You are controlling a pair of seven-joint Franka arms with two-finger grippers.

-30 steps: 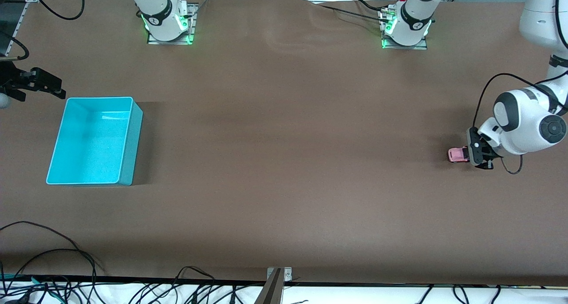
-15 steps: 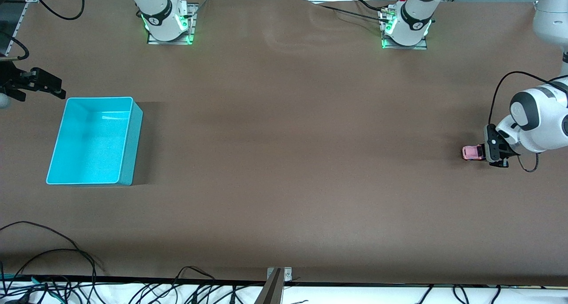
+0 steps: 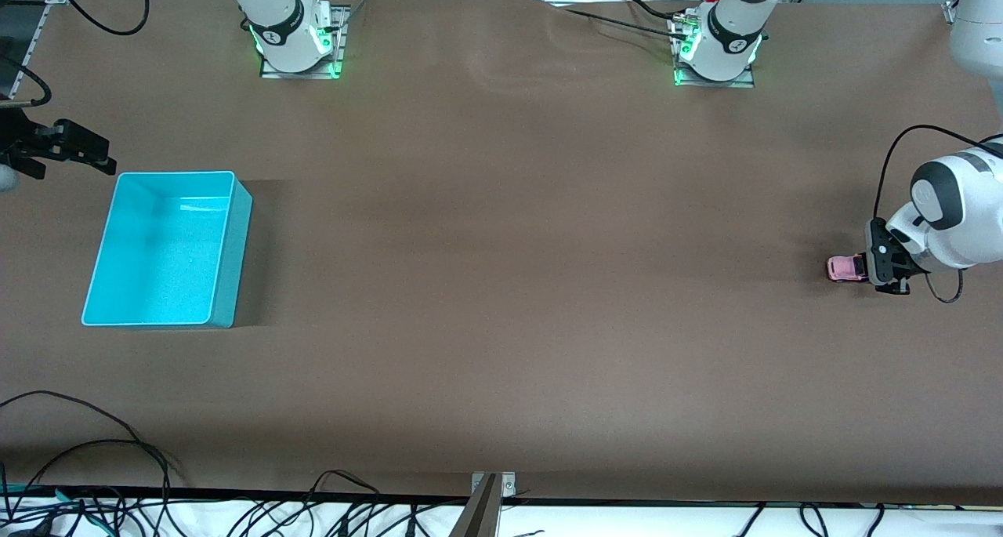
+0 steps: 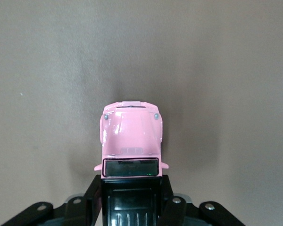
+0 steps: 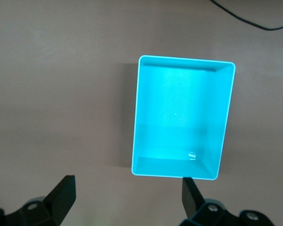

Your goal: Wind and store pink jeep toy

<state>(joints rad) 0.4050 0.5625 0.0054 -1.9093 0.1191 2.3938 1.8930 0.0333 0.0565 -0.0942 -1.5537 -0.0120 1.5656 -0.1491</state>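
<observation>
Dragged along the table (image 3: 501,302) by the left gripper (image 3: 871,267), the jeep (image 3: 845,268) now sits closer to the left arm's end than it did a second ago, and the arm above it has drawn back toward that edge as well. Nothing else has shifted.

Nearest the front camera, loose black cables (image 3: 94,451) trail along the table's lower edge. Farther up, the jeep stands on its wheels on the brown surface, low and level, its pink hood pointing toward the right arm's end of the table. In the left wrist view the jeep (image 4: 131,141) shows its hood and windshield, while its black roof and rear sit between the gripper's (image 4: 130,200) fingers (image 4: 93,197), which are closed on the sides of the rear.

At about the same depth, well apart at the right arm's end, rests the cyan bin (image 3: 227,239), open side up with nothing in it.

Farther still, the right gripper (image 3: 74,151) waits in the air just off the bin's corner. In the right wrist view its fingers (image 5: 61,195) are spread wide, with the bin (image 5: 139,117) below them.
</observation>
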